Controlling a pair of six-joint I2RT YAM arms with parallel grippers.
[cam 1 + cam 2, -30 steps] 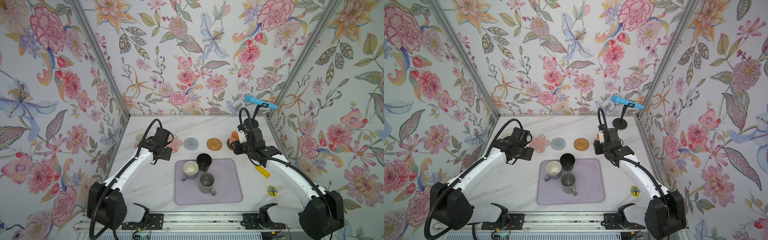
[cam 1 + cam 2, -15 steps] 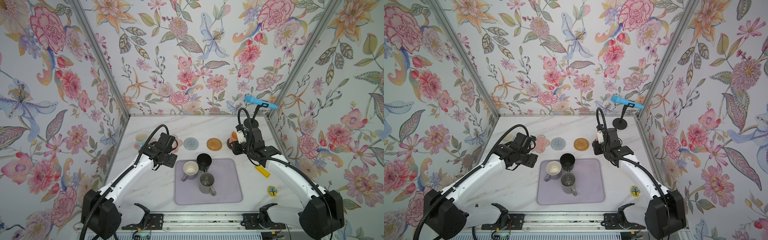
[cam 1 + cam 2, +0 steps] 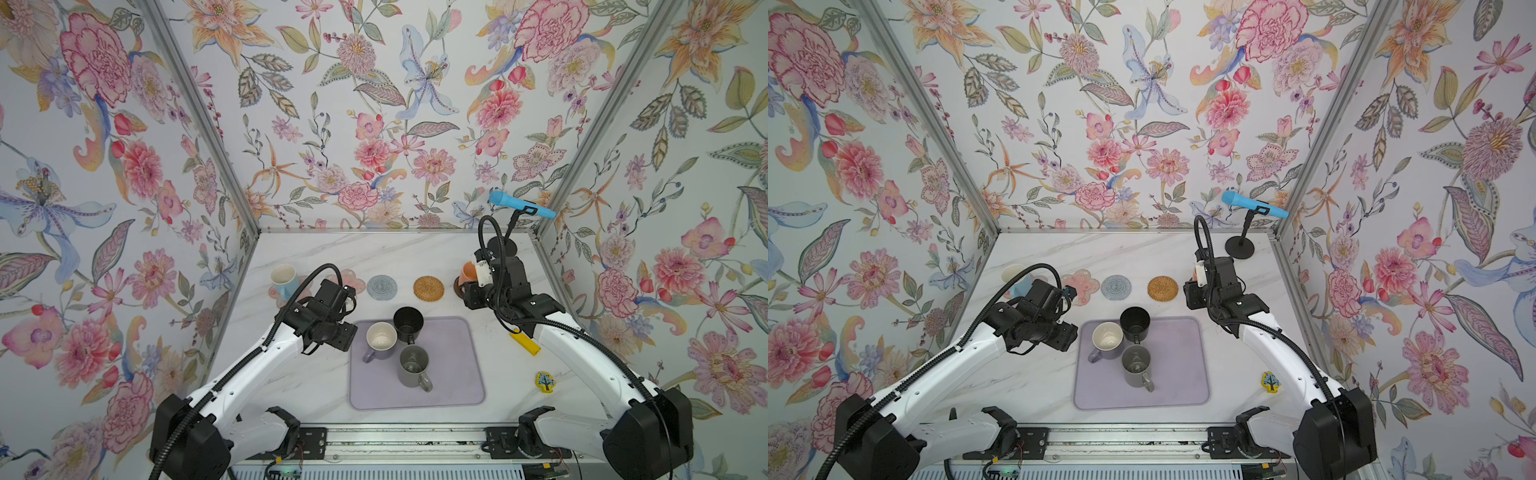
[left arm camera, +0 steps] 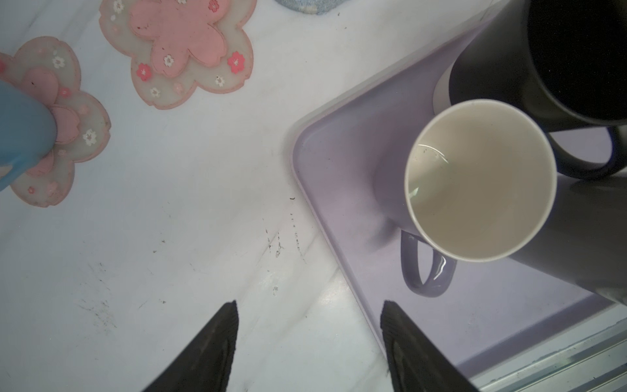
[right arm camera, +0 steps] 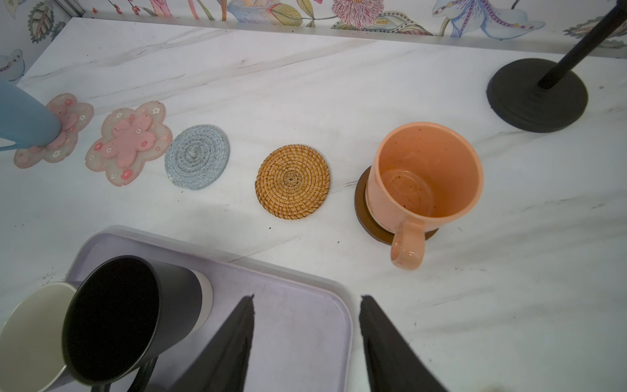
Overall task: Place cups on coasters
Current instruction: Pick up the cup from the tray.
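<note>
Both arms were empty. The left end effector [image 4: 308,305] stood wide apart over bare tabletop [image 3: 395,253] just off the left edge of the lilac mat [image 3: 453,374]. The right end effector [image 5: 307,298] was also parted, with nothing in it, near the mat's far right corner.

Beyond the mat's far edge, the light blue mug [image 3: 284,280] sat on one pink flower coaster [image 4: 68,163] and the peach mug [image 5: 427,173] on the dark brown coaster [image 5: 364,217]. The other flower coaster [image 4: 183,51], the grey ringed coaster [image 3: 381,286] and the woven tan coaster [image 3: 428,287] lay bare.

On the mat, the purple-grey mug [image 4: 480,180], black mug [image 3: 408,322] and grey mug [image 3: 412,365] crowded together. My worry was that a finger reaching around the purple-grey one would shove its neighbours. The peach mug looked off-centre, so a careless right-arm swing might knock it off.
</note>
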